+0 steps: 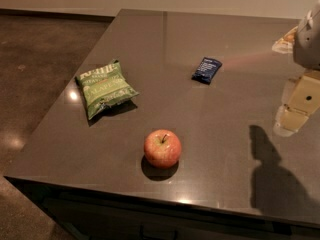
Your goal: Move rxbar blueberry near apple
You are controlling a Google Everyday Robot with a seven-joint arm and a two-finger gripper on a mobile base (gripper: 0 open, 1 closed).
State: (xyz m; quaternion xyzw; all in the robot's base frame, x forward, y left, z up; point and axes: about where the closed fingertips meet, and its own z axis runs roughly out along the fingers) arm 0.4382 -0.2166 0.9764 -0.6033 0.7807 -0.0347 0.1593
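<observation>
1. rxbar blueberry (206, 69) lay flat on the dark surface (225, 149), toward the far middle, slightly angled; nothing touched it; it sat well apart from the apple (162, 148).
2. apple stood stem-up near the front edge of the surface; green chip bag (105, 88) lay to the left, apart from both bar and apple.
3. end effector (289, 121) hung at the right edge of the view, above the surface, to the right of the bar and nearer the front than it; nothing showed in its grip; it was wide open; its shadow (270, 169) fell on the surface below it.
4. judged stage: the bar was not yet grasped; the whole carry toward the apple was left to do.
5. risk: thin flat wrapper on a hard glossy surface; an off-centre descent would likely shove or skate the bar away instead of gripping it.
6. risk: a grip on the wrapper edge only; the bar could then swing or slip out mid-carry.
7. risk: the apple was round and close to the front edge; a bump at placement would likely roll it, possibly off the surface.
8. risk: release too early would leave the bar not really near the apple; the chip bag was the likely mix-up target if the approach drifted left.
9. pale item (282, 41) at the far right was partly hidden by the arm; it was the gripper's other finger and moved with the arm.
</observation>
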